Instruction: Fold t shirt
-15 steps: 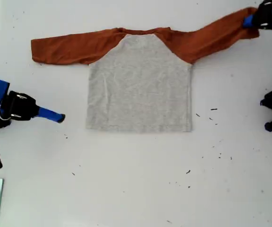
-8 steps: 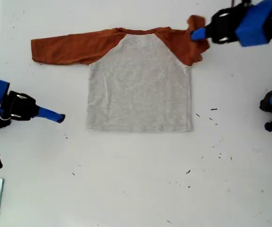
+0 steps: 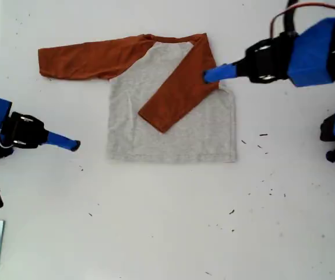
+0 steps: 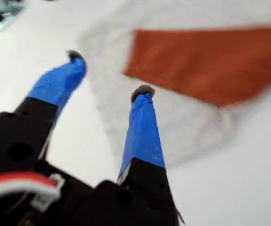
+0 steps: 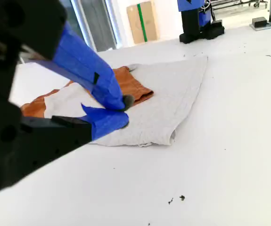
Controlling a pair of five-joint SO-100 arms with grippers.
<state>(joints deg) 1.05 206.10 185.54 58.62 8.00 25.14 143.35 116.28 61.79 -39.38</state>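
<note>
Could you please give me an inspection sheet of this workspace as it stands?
Surface: white table, mostly bare.
Job's things: light grey t shirt with rust-orange sleeves lies flat; one sleeve folded diagonally across the body, the other sleeve spread toward the exterior view's left.
Clutter: small dark specks.
Grippers: my first gripper open, empty, over the shirt; my second gripper shut, empty, off the shirt.
Cables: red and white wires on the first arm.
Surroundings: cardboard panel with a green stripe.
</note>
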